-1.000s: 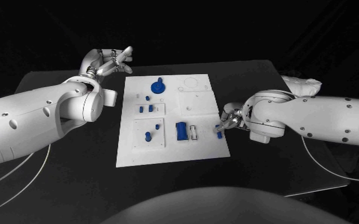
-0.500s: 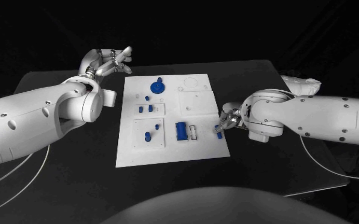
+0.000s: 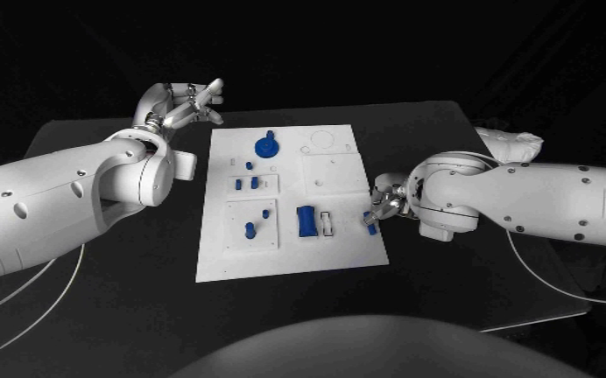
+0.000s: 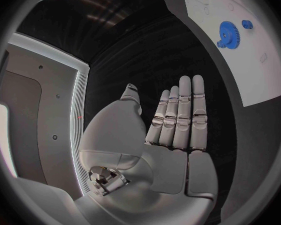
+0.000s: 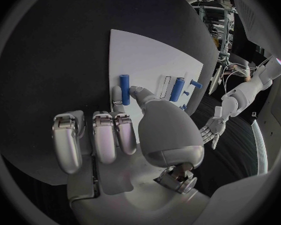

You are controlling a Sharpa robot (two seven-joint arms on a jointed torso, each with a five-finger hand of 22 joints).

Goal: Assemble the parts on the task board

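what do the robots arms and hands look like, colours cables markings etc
Both arms, the left arm and the right arm, are bulky, rounded and glossy white, dotted with small dark screw holes. A thin pale cable loops below the right one. The left hand and right hand are silver metal with segmented fingers and smooth grey palm shells.

The task board (image 3: 288, 203) lies mid-table (image 3: 114, 308), parts (image 3: 307, 220) on it.

Small blue parts (image 3: 307, 220) lie on the white task board (image 3: 341, 251).
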